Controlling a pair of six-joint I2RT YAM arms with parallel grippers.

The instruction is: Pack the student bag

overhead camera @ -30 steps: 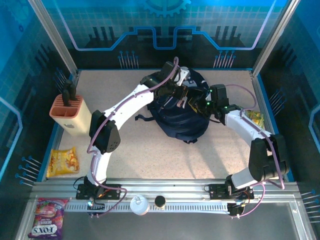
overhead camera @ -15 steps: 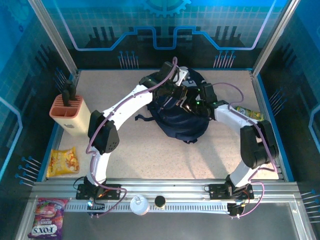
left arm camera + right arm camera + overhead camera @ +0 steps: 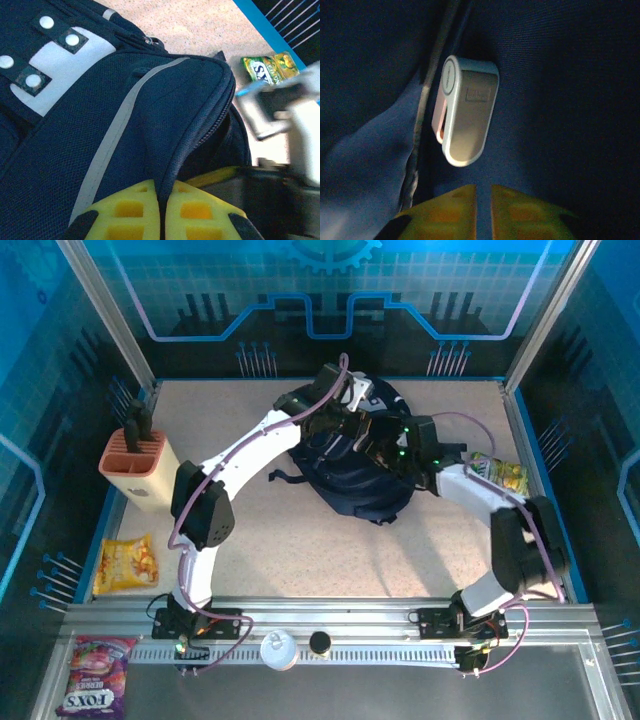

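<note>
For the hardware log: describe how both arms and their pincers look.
The left arm and right arm are built of white tubular links between bulky black joints, and a pinkish-mauve cable loops along each. The left pincer and right pincer each have two yellow fingers moulded with square recesses.

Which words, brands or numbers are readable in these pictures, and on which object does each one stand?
"FOX'S": on the pink-purple sweets bag at the near left corner, in front of the rail.
Yellow snack packet: the print is too small to read.
Green packet: the large white lettering is only partly readable.
Grey object: it has a small raised label, too dim to read.
</note>
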